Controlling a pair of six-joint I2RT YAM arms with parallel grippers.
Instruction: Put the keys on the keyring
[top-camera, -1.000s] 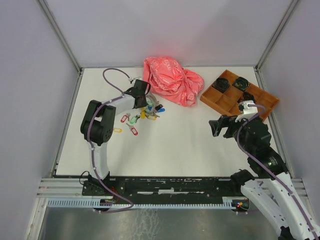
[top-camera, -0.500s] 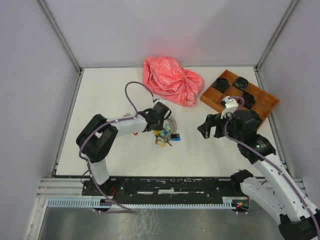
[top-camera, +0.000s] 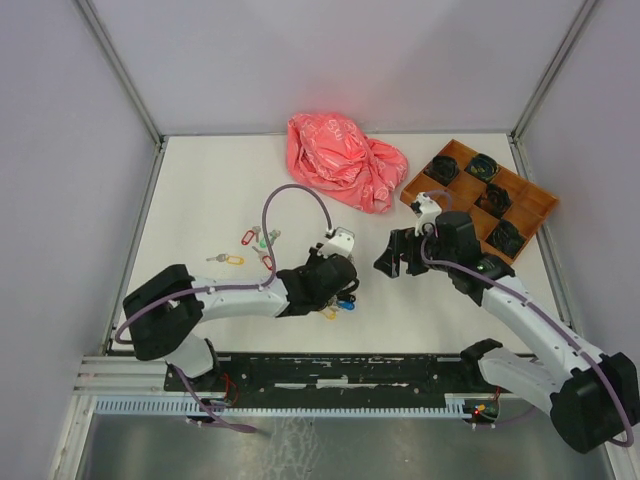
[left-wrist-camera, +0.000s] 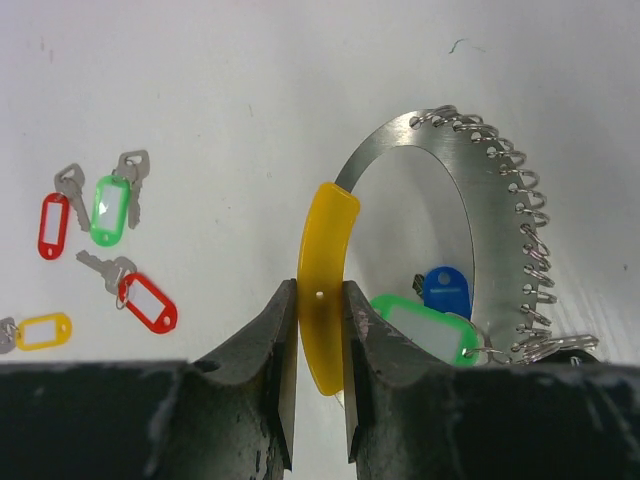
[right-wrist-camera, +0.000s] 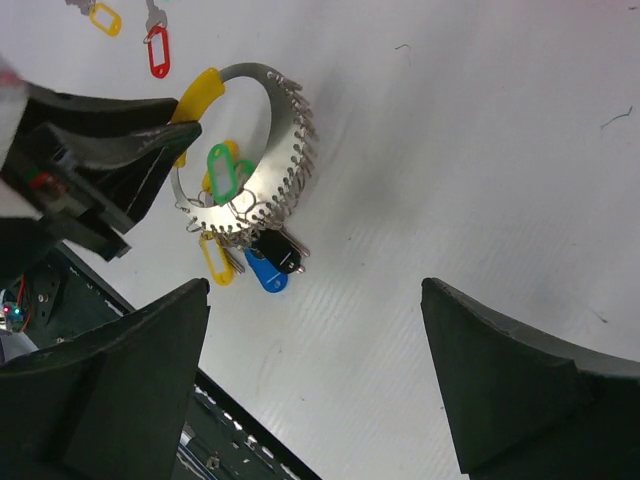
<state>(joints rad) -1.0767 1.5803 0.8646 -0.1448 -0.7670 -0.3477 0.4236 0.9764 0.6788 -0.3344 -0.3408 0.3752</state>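
While your left gripper (left-wrist-camera: 320, 296) pinches the yellow part of the one keyring (left-wrist-camera: 500, 215) near the front of the table (left-wrist-camera: 200, 70), your right gripper (right-wrist-camera: 315, 295) hangs close by, jaws spread wide with nothing between them. You have four loose keys (left-wrist-camera: 112, 200) lying apart to the ring's left: two red-tagged, one green, one yellow. A green tag (left-wrist-camera: 425, 330) and a blue tag (left-wrist-camera: 445, 290) already hang on the ring.
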